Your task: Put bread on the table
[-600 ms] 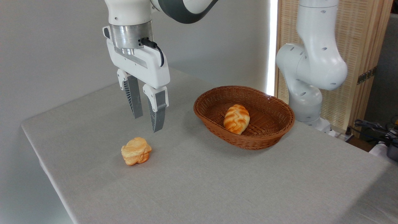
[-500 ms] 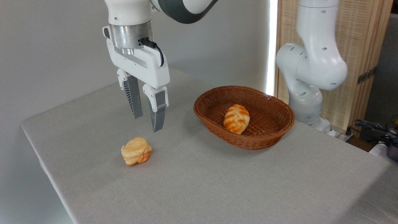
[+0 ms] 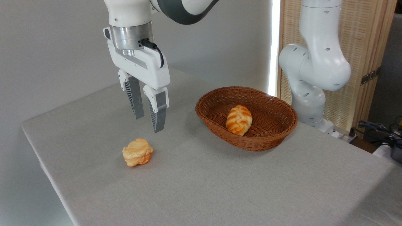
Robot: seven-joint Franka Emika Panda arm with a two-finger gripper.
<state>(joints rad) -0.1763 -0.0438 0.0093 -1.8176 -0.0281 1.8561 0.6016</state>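
The bread [image 3: 239, 120], a braided golden-orange and cream loaf with pointed ends, lies inside the brown wicker basket [image 3: 276, 135] on the light grey table [image 3: 204, 188]. My gripper [image 3: 148, 124] hangs open above the table, left of the basket, fingers pointing down with nothing between them. It is well apart from the bread.
A small lumpy pale-orange bun [image 3: 137, 152] lies on the table just below and left of my gripper. The arm's white base [image 3: 314, 78] stands behind the basket at the right. The table's left edge [image 3: 40, 157] runs diagonally toward the front.
The gripper has shifted very slightly to the left; bread, bun and basket have not moved.
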